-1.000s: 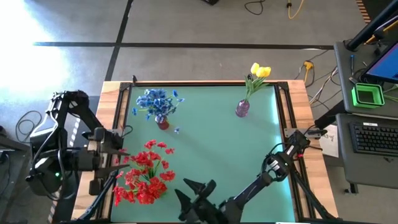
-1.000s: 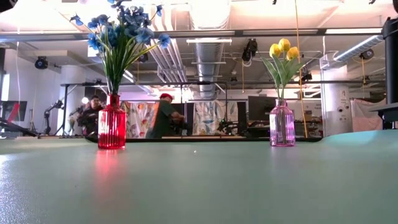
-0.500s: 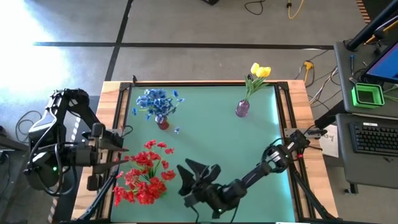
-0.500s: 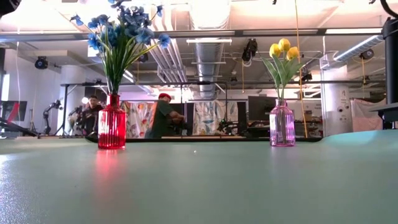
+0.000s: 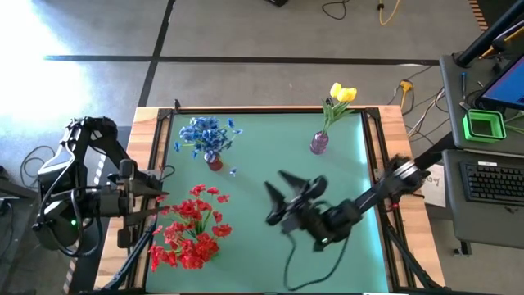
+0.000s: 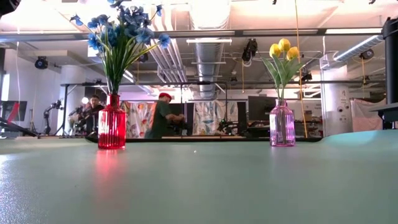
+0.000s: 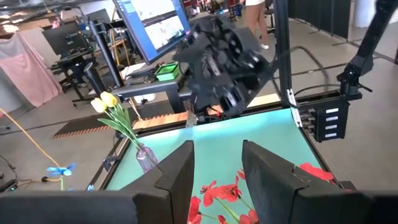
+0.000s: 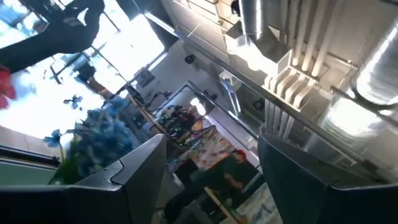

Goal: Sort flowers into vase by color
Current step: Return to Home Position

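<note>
**Desk** (image 5: pixel 270 160) – green top, wooden border, seen from above.

**Right arm** (image 5: pixel 372 197) – reaches in from the right edge on a slant and is raised over the middle of the desk, with the wrist tipped up toward the ceiling. The right gripper (image 5: pixel 278 197) points left with its two fingers spread wide and nothing between them.

**Left arm** (image 5: pixel 86 176) – folded at the left edge. The left gripper (image 7: pixel 217 149) is level and faces across the desk, parted and holding nothing.

**Blue flowers** (image 5: pixel 207 133) – upright in a red vase (image 6: pixel 112 122), far left of the desk.

**Yellow tulips** (image 5: pixel 342 93) – in a purple vase (image 5: pixel 318 143), far right, leaning toward the back edge.

**Red flowers** (image 5: pixel 190 229) – a broad cluster at the near left, just beside the left gripper. The vessel under them is hidden.

**Room** – two people (image 6: pixel 163 116) stand well behind the desk.
</note>
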{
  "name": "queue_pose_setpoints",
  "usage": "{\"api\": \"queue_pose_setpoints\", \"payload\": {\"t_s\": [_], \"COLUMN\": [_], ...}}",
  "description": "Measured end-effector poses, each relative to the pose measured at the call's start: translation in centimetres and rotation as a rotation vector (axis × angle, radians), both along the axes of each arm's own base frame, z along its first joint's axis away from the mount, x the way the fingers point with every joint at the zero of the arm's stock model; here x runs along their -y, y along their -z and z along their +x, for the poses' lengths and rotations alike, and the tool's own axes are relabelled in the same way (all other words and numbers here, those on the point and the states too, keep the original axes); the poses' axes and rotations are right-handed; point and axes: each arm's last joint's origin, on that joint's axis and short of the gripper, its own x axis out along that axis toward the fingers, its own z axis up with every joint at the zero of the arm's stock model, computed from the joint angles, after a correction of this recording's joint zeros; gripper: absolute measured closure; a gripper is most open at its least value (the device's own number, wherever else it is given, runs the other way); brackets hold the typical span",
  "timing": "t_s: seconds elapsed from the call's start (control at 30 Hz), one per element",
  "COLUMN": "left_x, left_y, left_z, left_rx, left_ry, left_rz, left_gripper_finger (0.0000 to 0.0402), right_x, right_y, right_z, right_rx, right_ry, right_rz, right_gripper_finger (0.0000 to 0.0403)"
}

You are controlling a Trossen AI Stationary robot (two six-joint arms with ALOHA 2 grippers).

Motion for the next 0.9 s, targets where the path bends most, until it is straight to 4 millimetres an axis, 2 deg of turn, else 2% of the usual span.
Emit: {"api": "queue_pose_setpoints", "payload": {"t_s": [0.23,0.37,0.5,0.63,0.7,0.9], "left_x": [-0.2,-0.5,-0.7,-0.9,-0.9,-0.4], "left_y": [-0.1,-0.2,-0.3,-0.2,0.1,2.0], "left_z": [0.0,-0.1,0.3,0.6,0.7,1.0], "left_rx": [0.014,0.031,0.057,0.055,0.054,-0.019], "left_ry": [-0.019,-0.042,-0.093,-0.116,-0.129,-0.096], "left_rz": [-0.004,-0.071,-0.106,-0.115,-0.128,-0.131], "left_gripper_finger": [0.0279,0.0279,0.0279,0.028,0.0284,0.0309], "right_x": [2.7,4.6,5.9,7.1,7.4,7.9], "right_y": [-1.2,-0.9,0.0,0.0,-0.3,-1.1], "right_z": [-7.1,-9.9,-11.5,-12.7,-13.0,-13.8], "right_rx": [0.123,0.17,0.15,0.079,0.074,0.09], "right_ry": [-0.152,-0.26,-0.495,-0.746,-0.788,-0.782], "right_rz": [0.175,0.316,0.468,0.693,0.756,0.779], "right_gripper_finger": [0.0156,0.0156,0.0156,0.0157,0.0159,0.0166]}}
